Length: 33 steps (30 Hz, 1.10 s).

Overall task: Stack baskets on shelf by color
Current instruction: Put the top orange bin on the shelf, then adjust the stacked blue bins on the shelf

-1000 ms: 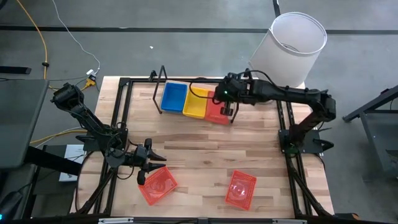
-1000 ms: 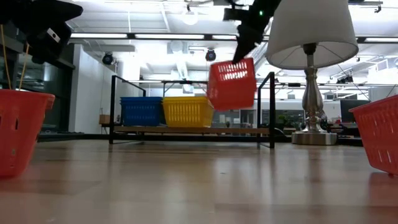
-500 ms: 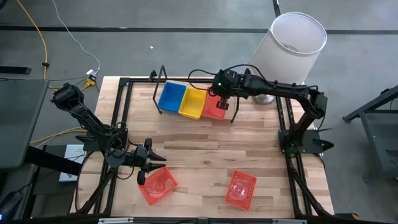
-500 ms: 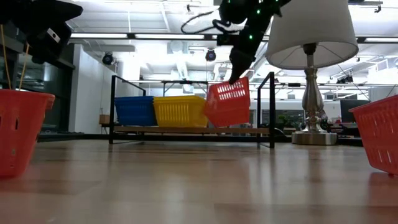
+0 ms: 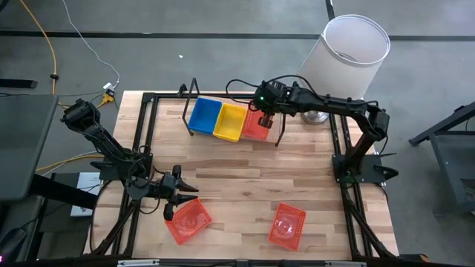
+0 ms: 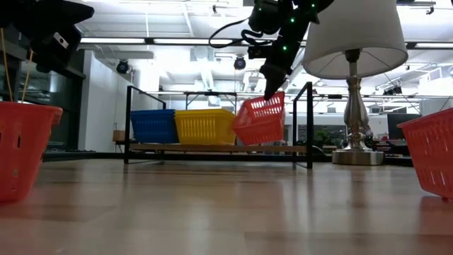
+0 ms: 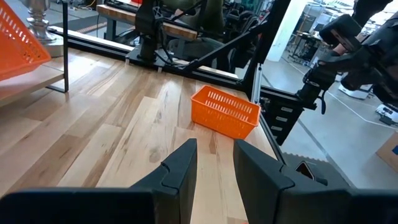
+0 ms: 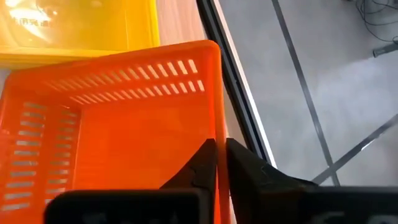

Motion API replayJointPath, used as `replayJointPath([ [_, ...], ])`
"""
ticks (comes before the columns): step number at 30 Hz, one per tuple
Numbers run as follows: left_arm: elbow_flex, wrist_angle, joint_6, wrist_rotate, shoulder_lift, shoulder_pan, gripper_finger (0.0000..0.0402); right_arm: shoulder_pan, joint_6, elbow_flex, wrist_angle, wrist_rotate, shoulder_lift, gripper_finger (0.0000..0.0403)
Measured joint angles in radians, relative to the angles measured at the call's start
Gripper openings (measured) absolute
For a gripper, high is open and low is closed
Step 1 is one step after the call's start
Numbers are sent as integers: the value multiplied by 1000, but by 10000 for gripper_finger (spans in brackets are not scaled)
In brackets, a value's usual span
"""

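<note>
On the shelf [image 6: 212, 148] at the table's far middle stand a blue basket [image 5: 205, 115] and a yellow basket [image 5: 231, 122]. Right of them, an orange-red basket [image 6: 259, 120] is tilted over the shelf's right end, with my right gripper [image 5: 266, 119] shut on it. Its low end is beside the yellow basket. My left gripper [image 7: 214, 158] waits open near the table's near left, just beside a second orange-red basket [image 5: 188, 220]. A third orange-red basket [image 5: 288, 225] lies at the near right. My right gripper holds the orange-red basket by the rim of its side wall [image 8: 217, 118], the one toward the table's right. One finger is inside the basket and one outside. The fingers slant down from above. The basket hangs tilted, held side up, low end at the shelf board [image 6: 244, 143].
A lamp with a white shade [image 5: 347, 48] stands at the far right corner, its base [image 6: 357, 156] right of the shelf. The shelf's black wire end loops [image 6: 306, 120] rise at both ends. Bare wood lies between the shelf and the near baskets.
My right gripper has gone down and toward the table's far side with the orange-red basket. The basket has sunk from above the shelf to the board and tipped further. The yellow and blue baskets have slid a little toward the left along the shelf.
</note>
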Motion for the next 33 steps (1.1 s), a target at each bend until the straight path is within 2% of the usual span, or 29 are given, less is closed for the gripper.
replayJointPath([
  [5, 0, 0, 0, 0, 0, 0, 97, 0, 19, 0, 0, 16, 0, 60],
  [10, 0, 0, 2, -2, 0, 0, 97, 11, 11, 5, -10, 98, -2, 110],
  [12, 0, 1, 14, -4, 0, 0, 97, 20, 12, 25, -23, 79, -8, 123],
  [15, 0, 1, 19, -18, 0, 0, 97, 44, 42, 64, -25, -18, -28, 129],
  [20, 0, -2, 3, -53, 0, 0, 97, 106, 70, 82, -28, -194, -48, 123],
  [23, 0, 1, 9, -68, 0, 7, 97, 158, 69, 81, -85, -245, -58, 114],
  [26, 0, 8, 33, -73, 0, 60, 96, 219, 69, 80, -143, -290, -78, 99],
  [28, 12, -17, 58, -16, -1, 130, 91, 263, 75, 80, -168, -295, -99, 82],
  [30, 57, -90, 68, 88, -2, 221, 79, 307, 96, 80, -195, -297, -114, 59],
  [33, 185, -387, 63, 236, -2, 379, 47, 378, 134, 32, -179, -298, -157, 15],
])
